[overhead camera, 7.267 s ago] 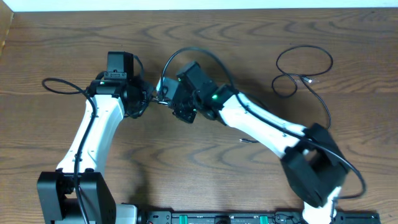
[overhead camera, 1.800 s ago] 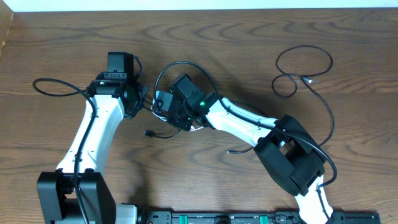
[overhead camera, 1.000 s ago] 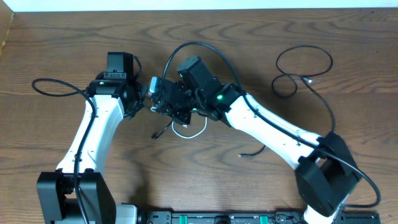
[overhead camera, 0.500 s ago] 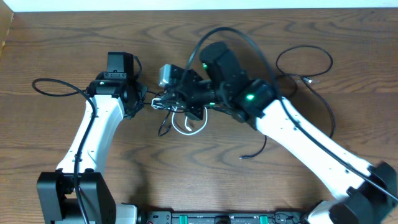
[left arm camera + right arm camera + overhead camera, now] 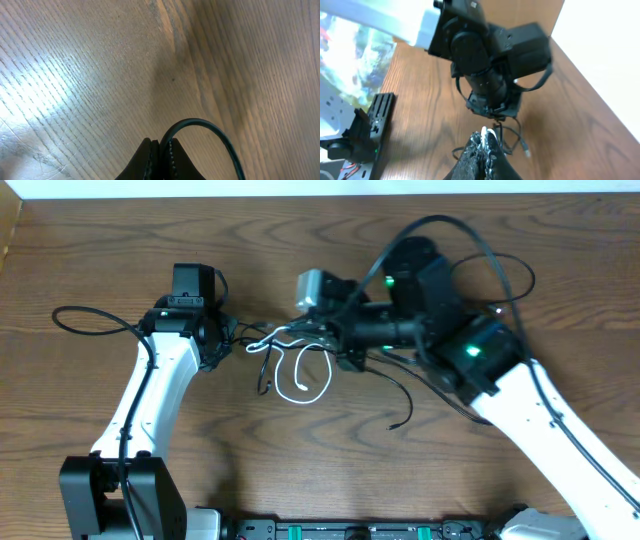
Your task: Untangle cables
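Two arms start at a black bar [image 5: 350, 531] on the near edge of the brown table [image 5: 330, 480]. The left arm [image 5: 150, 395] goes up the left side. The right arm [image 5: 540, 420] slants in from the right.

Between them, nearest the bar, a loose cable [image 5: 408, 402] in black curls on the wood with its end free. Just past it is the knot of cables [image 5: 268, 370]. It has thin black ones mixed with a white cable [image 5: 300, 399] that lies in a round loop. The knot is pulled out between the two grippers.

The left gripper [image 5: 236, 340] is at the left end of the knot. Its wrist view shows the fingers [image 5: 147, 160] pressed tight together. A black cable [image 5: 200, 125] bends out from between them.

The right gripper [image 5: 322, 340] is at the right end, and its fingers [image 5: 476, 150] are pinched tight too. A bit of white shows at the tips, so it seems to hold the white cable. The left arm fills the upper middle of that wrist view and hides part of the table behind it.

A black loop [image 5: 85, 313] sticks out beside the left arm. Further off on the right, a far cable [image 5: 530, 280] in black makes a big ring on the wood. The right arm covers part of that ring. A white strip [image 5: 200, 188] runs along the far edge of the table.
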